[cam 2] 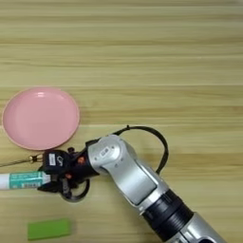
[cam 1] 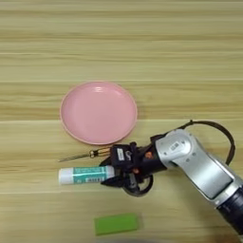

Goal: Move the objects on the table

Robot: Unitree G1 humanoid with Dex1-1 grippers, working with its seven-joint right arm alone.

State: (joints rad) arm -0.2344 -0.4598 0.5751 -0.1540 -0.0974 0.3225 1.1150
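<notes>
My black two-fingered gripper [cam 1: 114,176] sits at the right end of the white-and-teal glue stick [cam 1: 83,174]. The stick's long axis runs leftward along the table grain. The fingers have closed on it.

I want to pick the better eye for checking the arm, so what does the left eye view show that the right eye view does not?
Only the left eye view shows the glue stick whole and the screwdriver down to its thin tip; the right eye view cuts both off at its left edge. Both views show the silver forearm running down to its black lower section near the bottom edge. Both show the pink plate, the green block, the black ring under the tool, and the table.
</notes>
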